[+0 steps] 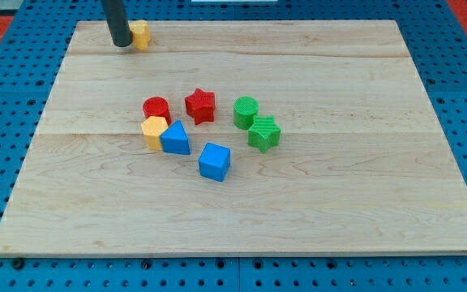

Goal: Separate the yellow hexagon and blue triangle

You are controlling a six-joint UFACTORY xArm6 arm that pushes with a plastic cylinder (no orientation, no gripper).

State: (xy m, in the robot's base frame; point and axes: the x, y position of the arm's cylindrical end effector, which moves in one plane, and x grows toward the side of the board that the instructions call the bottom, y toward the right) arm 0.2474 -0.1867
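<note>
The yellow hexagon sits left of the board's middle, touching the blue triangle on its right. My tip is near the view's top left, far above both blocks. It stands right beside another yellow block, on that block's left.
A red cylinder sits just above the yellow hexagon. A red star, a green cylinder, a green star and a blue cube lie around the middle. The wooden board lies on a blue pegboard.
</note>
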